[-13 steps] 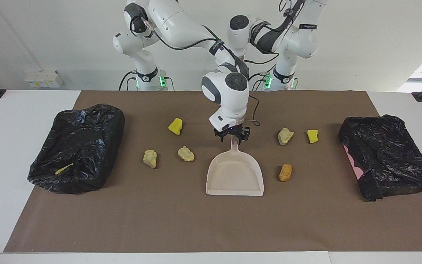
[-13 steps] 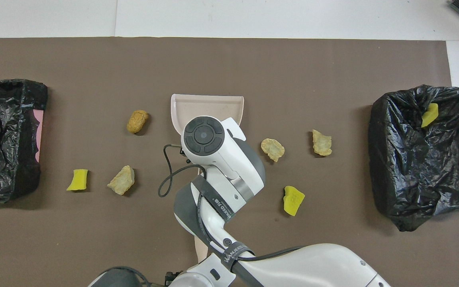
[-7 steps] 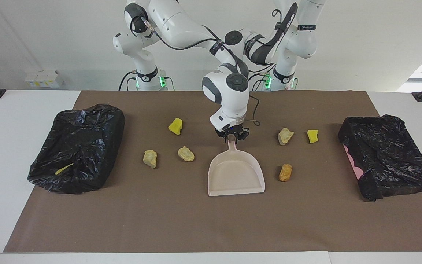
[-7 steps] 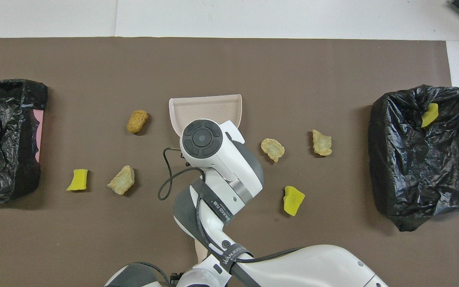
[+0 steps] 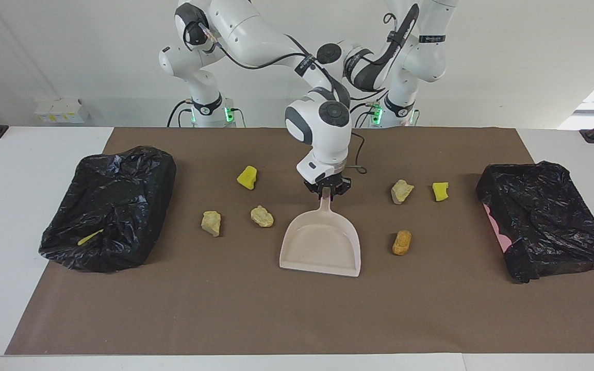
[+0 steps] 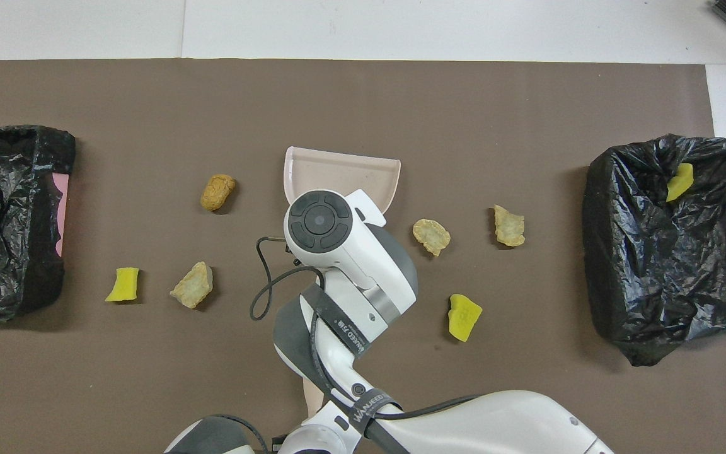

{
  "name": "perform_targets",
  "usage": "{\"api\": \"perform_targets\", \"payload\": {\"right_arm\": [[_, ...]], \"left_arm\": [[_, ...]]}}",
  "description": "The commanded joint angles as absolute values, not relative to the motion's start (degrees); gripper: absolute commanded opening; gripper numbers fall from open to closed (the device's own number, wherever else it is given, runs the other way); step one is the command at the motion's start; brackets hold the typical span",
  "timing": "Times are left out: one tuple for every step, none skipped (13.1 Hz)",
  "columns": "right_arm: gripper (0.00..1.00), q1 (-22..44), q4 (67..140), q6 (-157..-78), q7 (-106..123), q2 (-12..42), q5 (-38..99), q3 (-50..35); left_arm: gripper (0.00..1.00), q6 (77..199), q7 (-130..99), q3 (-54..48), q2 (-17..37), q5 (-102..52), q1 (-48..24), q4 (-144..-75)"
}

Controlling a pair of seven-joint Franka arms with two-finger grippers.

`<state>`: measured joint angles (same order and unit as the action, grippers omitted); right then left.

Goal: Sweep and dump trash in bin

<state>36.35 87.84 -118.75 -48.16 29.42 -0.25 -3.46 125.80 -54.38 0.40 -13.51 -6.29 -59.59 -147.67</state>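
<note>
Since a second ago, the right claw [image 5: 327, 189] has pinched shut on the handle of the dustpan [image 5: 320, 247], whose mouth has swung from 6 toward 7 o'clock. I judge the grasp done and the sweeping not yet begun.

In the facing view, all six pieces of trash [image 5: 262, 216] lie loose on the table [image 5: 276, 319], three at the pan's 9 to 10 o'clock and three at its 2 to 3. The bins [image 5: 111, 206] sit at the view's 3 and 9 o'clock. The left claw is hidden near the robots, most likely closed on something.

The overhead view hides the grasp under the right wrist. It shows a yellow scrap [image 6: 678, 181] already in the 3 o'clock bin.
</note>
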Motion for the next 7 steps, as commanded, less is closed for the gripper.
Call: {"api": "perform_targets", "payload": {"right_arm": [[0.00, 34.3, 89.3, -117.9, -42.2, 25.2, 0.6, -3.6], [0.00, 33.1, 89.3, -117.0, -39.8, 24.0, 0.8, -3.7], [0.00, 32.1, 89.6, -116.5, -37.5, 22.8, 0.9, -3.7], [0.00, 30.8, 89.7, -115.4, -32.8, 22.2, 1.0, -3.7], [0.00, 30.3, 89.7, -114.3, -26.7, 21.9, 1.1, -3.7], [0.00, 30.1, 90.0, -113.7, -22.6, 21.0, 1.1, -3.7], [0.00, 28.9, 90.3, -113.2, -19.7, 20.0, 1.1, -3.7]], "left_arm": [[0.00, 117.0, -55.1, 1.8, -15.5, -6.9, -59.4, -145.8], [0.00, 114.4, -54.9, 1.8, -15.7, -6.6, -56.5, -144.7], [0.00, 112.8, -54.7, 1.8, -17.0, -6.2, -54.2, -143.8], [0.00, 111.5, -54.6, 1.8, -18.1, -6.1, -52.0, -143.2], [0.00, 110.1, -54.5, 1.8, -19.0, -5.0, -48.5, -142.3], [0.00, 108.2, -54.5, 1.8, -19.3, -3.3, -45.9, -141.6], [0.00, 107.0, -54.3, 1.8, -19.5, -2.2, -42.0, -140.8]]}}
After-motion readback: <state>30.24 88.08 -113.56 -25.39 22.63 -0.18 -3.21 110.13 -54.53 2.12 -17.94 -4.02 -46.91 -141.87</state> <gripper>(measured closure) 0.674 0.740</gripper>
